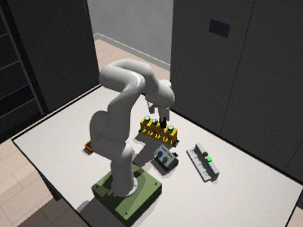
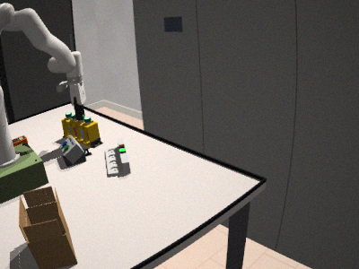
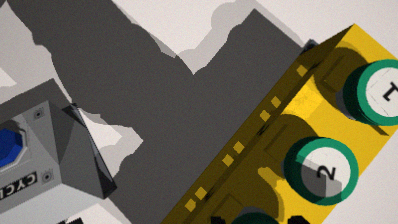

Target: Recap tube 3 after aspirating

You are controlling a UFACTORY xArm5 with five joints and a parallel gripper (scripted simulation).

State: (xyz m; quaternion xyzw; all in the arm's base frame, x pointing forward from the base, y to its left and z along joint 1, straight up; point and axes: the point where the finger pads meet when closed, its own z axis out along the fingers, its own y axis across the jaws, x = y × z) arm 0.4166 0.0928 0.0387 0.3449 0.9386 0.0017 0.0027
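The yellow decapping station (image 1: 159, 130) stands in front of the arm and holds four green-rimmed capped tubes. My gripper (image 1: 163, 122) comes straight down on the third one and is shut on the cap of tube 3 (image 3: 255, 219), which sits on its tube. In the wrist view only that cap's top edge shows between my fingertips, at the bottom edge. Cap 1 (image 3: 382, 92) and cap 2 (image 3: 322, 171) sit on their tubes. The cap tray (image 1: 202, 162) lies to the right with its green lamp (image 1: 209, 159) lit. The key housing (image 1: 165, 158) carries the blue CYCLE key (image 3: 9, 145) and the green READY key (image 1: 165, 159).
A cardboard box (image 2: 45, 226) stands near the table's front edge. A small orange object (image 1: 88, 147) lies beside the arm's green base (image 1: 126, 191). Dark cabinets stand behind the table.
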